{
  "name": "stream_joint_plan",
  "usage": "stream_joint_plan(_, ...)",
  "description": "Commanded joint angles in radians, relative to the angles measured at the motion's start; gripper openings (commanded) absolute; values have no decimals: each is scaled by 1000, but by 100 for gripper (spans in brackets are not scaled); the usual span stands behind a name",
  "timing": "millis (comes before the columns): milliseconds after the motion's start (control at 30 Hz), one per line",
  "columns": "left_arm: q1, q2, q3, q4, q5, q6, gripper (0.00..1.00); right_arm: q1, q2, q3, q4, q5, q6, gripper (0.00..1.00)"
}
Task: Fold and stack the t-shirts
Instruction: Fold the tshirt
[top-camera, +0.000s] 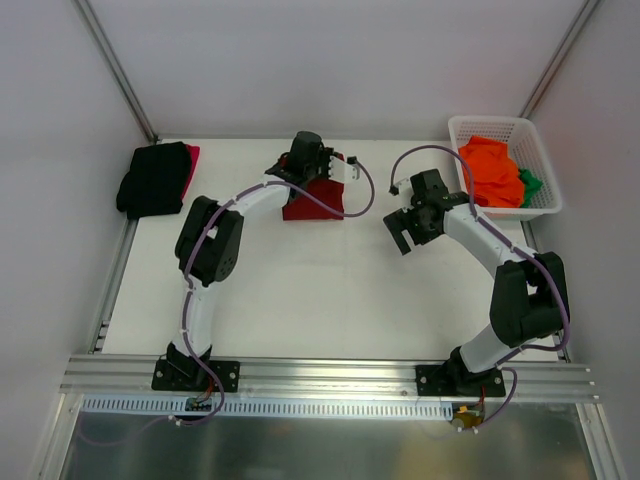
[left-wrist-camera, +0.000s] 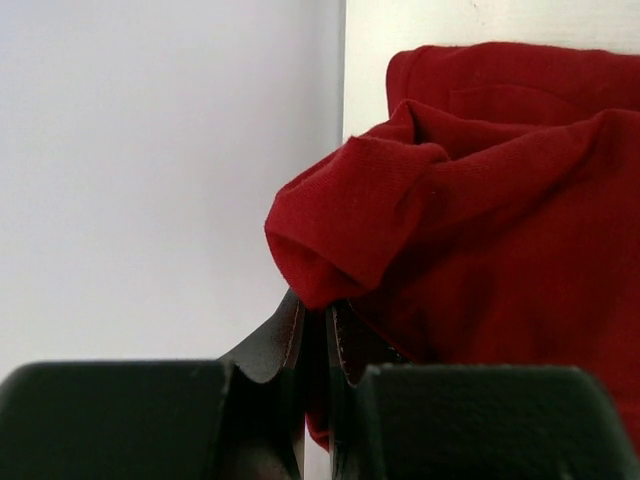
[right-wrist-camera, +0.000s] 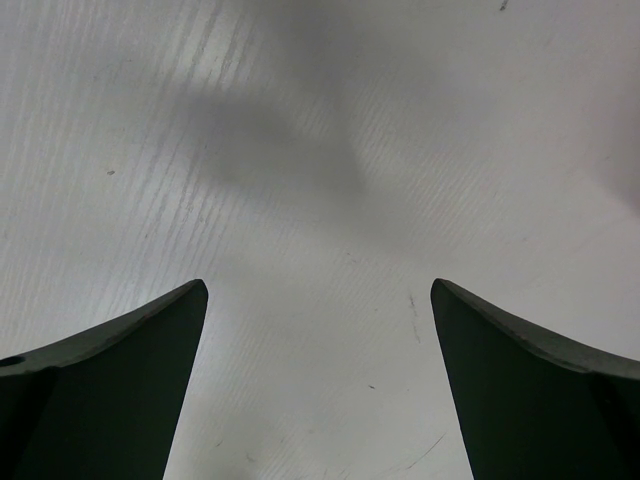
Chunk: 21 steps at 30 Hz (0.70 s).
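Where the dark red t-shirt (top-camera: 320, 208) lies bunched at the far middle of the desk (top-camera: 330, 290), a soft, light fold is pinched by the left gripper (left-wrist-camera: 318, 305); such limp cloth is judged best taken at an edge. The right gripper (right-wrist-camera: 318, 287) is spread, empty

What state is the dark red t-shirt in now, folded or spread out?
Folded, not spread: the dark red t-shirt is a compact block, one bunched edge pinched in the shut left hand.

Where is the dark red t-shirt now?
In the top view the dark red t-shirt lies near the far edge of the table, left of centre, pinched by the left fingers.
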Motion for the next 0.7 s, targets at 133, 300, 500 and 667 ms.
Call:
stream_joint_plan(133,21,77,101,6,57,5,0,-8,-5,19,-21,-19,17,99)
stream_joint_plan(300,26,111,124,2,50,2,0,-11,-8,16,-19,-27,17,99)
stream_joint_plan(500,38,152,154,-1,40,8,0,-13,-4,18,-22,-33,17,99)
stream_joint_plan(667,58,195,200,-1,16,8,1,-14,-8,19,-22,-39,19,99)
